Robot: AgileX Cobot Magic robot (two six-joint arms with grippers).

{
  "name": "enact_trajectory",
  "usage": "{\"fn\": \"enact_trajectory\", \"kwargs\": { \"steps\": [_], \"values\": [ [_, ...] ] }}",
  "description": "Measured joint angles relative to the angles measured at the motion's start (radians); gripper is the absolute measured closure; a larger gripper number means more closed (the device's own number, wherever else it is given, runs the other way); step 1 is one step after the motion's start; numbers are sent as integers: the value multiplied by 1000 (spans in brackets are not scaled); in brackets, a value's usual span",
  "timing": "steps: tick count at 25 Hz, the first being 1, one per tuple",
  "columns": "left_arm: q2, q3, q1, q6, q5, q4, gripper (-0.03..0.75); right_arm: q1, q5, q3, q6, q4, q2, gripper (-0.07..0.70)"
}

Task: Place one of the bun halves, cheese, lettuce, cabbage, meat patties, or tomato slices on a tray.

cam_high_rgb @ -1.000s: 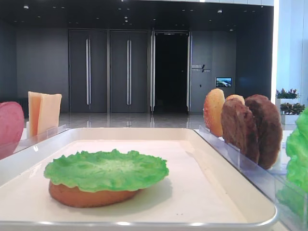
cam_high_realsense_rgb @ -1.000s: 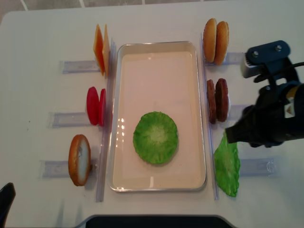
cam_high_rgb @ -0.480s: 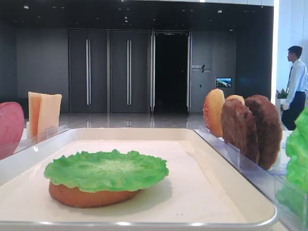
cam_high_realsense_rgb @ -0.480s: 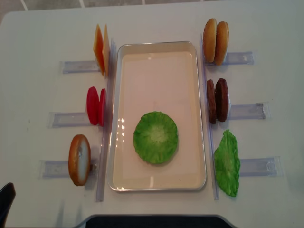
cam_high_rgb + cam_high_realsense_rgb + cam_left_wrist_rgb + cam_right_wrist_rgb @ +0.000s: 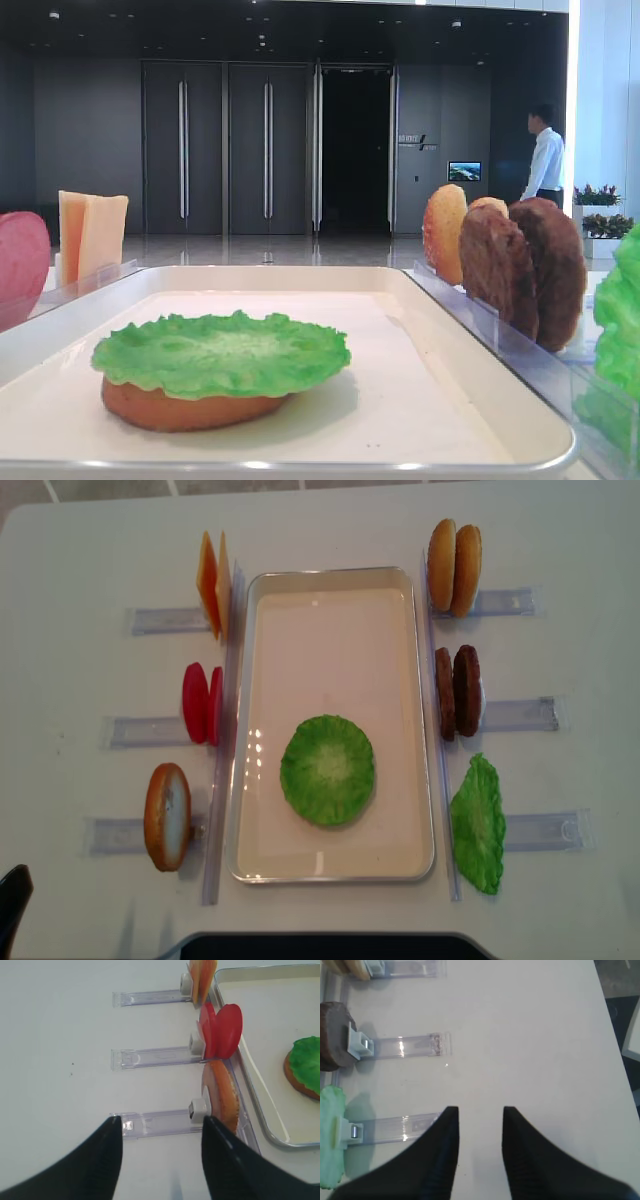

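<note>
Resting: ruffled green lettuce leaf (image 5: 327, 769) tops golden bun half (image 5: 185, 408), stacking a burger on white rectangular tray (image 5: 330, 595).
Right gripper (image 5: 479, 1112): jaws parted, empty.
Left gripper (image 5: 161, 1125): jaws parted, empty.

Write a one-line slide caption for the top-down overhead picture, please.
Lettuce leaf resting on a bun half inside the white tray, with cheese, tomato, bun, patty and lettuce racks lined along both sides.
</note>
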Motion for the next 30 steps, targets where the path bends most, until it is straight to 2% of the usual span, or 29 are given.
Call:
{"fn": "enact_trajectory", "kwargs": {
  "steps": [5,8,12,15,19,23,30],
  "values": [
    [0,0,0,0,0,0,325,0,-1,52,-27,7,-110,393],
    [0,0,0,0,0,0,325,0,-2,157,-67,26,-203,393],
    [0,0,0,0,0,0,325,0,-56,286,-178,111,-353,393],
    [0,0,0,0,0,0,325,0,-74,298,-244,156,-449,393],
    [0,0,0,0,0,0,325,0,-83,299,-251,160,-535,393],
    [0,0,0,0,0,0,325,-6,-85,299,-236,152,-540,393],
    [0,0,0,-1,0,1,325,-107,-85,300,-203,125,-541,393]
  ]
}}
